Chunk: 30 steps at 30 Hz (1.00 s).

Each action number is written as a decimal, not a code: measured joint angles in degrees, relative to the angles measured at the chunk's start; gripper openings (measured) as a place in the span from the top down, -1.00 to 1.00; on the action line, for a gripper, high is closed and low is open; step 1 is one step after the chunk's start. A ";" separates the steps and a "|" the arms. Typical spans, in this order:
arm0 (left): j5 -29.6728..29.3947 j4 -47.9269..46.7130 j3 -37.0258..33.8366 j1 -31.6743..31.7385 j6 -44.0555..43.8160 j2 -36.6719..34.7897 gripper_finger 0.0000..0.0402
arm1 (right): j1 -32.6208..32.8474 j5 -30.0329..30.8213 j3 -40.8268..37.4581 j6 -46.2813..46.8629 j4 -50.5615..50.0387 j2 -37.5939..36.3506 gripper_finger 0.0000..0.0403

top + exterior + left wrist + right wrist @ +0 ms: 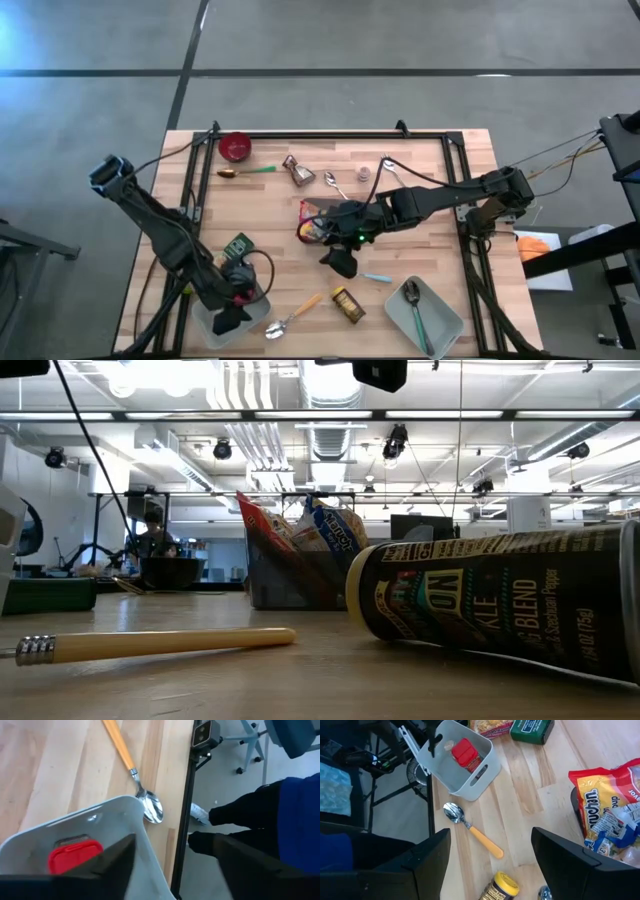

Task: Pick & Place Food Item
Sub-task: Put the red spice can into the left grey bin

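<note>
Wooden table (420, 170), gear scattered all over. At about 7 o'clock the left gripper (231, 318) is hovering over the white bin (262, 308), fingers part open and empty, with a red item (74, 855) sitting inside. Toward the middle, the right gripper (341, 262) is hanging part open, also empty, just beside the noodle packets (600, 815). Those look light, crinkly and slippery, so I'd pinch a top edge.

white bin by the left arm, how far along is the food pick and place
Done: a red item lies in the white bin. In hand: nothing; the left gripper hovers open over the bin, the right gripper is open and empty. Left: the ramen packets in the black basket.
</note>
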 joint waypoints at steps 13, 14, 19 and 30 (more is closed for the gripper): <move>3.44 0.78 -0.16 -3.04 4.72 6.21 0.96 | 0.27 -0.03 -0.53 -0.80 0.03 0.00 -0.36; 3.65 0.29 -0.40 -3.05 4.71 6.81 0.96 | 0.27 -0.03 -0.59 -0.80 -0.05 0.00 -0.36; 4.37 -2.00 -1.09 -3.03 4.51 9.18 0.99 | 0.43 -0.01 -0.72 -0.80 -0.03 0.00 -0.36; 2.65 -5.97 -1.56 -1.79 4.69 12.14 0.99 | 1.34 -0.01 -0.79 -0.80 0.01 0.00 -0.36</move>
